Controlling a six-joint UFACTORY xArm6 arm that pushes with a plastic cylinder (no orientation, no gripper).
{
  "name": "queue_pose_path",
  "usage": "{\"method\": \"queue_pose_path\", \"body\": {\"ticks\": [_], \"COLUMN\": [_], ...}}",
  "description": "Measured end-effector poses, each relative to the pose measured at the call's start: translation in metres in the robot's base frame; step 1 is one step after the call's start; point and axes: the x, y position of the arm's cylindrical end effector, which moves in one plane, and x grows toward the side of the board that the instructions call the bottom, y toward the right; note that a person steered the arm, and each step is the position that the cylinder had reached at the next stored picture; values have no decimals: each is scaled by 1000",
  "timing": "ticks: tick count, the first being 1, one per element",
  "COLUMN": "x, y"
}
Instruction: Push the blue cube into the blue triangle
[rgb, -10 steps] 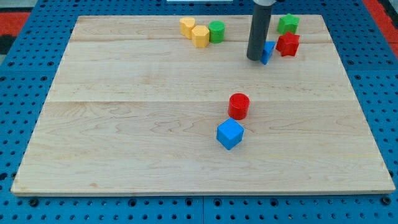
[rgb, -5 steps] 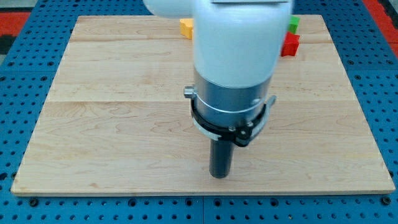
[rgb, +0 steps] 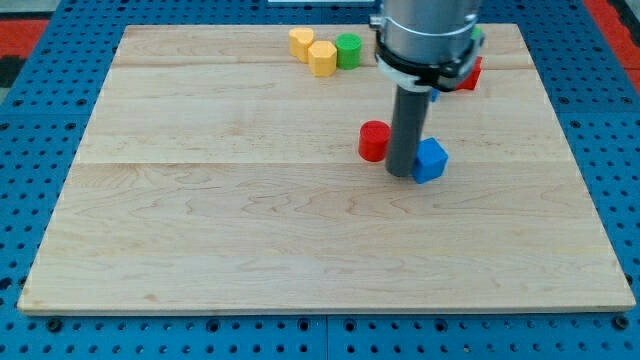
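On the pale wooden board (rgb: 200, 200) our dark rod stood upright, my tip (rgb: 401, 174) touching the blue cube (rgb: 431, 160) on its left side, with the red cylinder (rgb: 374, 141) just left of the rod. We had no pincer. The blue triangle was partly hidden from us behind the arm

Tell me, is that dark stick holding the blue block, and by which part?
Nothing is held. My tip only stands against the blue cube, at its side toward the view's left; the red cylinder sits just beyond.
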Motion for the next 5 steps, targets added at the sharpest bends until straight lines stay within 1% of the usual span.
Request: {"method": "queue_pose_path", "body": {"ticks": [1,2,4,5], "x": [20,-5,-103,-32], "y": [35,64,70,72]}}
